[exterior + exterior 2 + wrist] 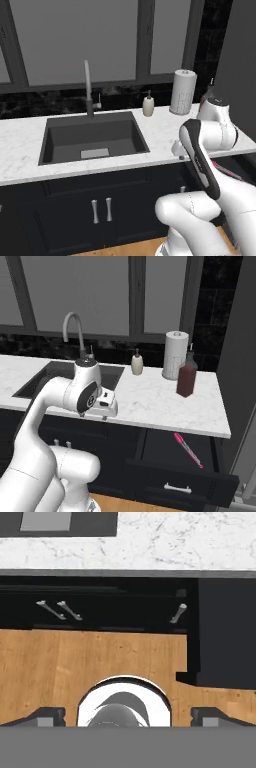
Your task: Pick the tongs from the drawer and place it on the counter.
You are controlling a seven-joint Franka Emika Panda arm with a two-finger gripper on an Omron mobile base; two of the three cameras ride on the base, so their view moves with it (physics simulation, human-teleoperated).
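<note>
Left base view. I logged the long white marble counter (20,150), grey-veined with a thick front edge, carrying a dark inset sink basin (92,137) with a slim grey tap (88,87) at its back edge. Toward the counter's back right stood a cream soap dispenser (148,105) and a white paper-towel roll (183,92). Below the right end, a pink sliver of the slim pink-ended tongs (226,171) showed past the white arm, inside the open drawer.

Right base view. I recorded the wide, shallow black-fronted drawer (182,487) with its short silver handle pulled out beneath the counter's right end. The tongs lay diagonally on its dark floor, one magenta end toward the back left, thin grey arms running to the front right. A dark red bottle (186,378) stood near the counter's right end, beside the towel roll. The hand hovered off the counter's front edge, well apart from the drawer.

Hand view. I noted the gripper (128,717) with its two dark tips spread wide and nothing between them, above wooden floor (90,657) and dark cabinet doors.

Handling, as I judged it: light, stiff, slim, likely slick metal; best pinched across the middle of the arms, jaws square to its length.
</note>
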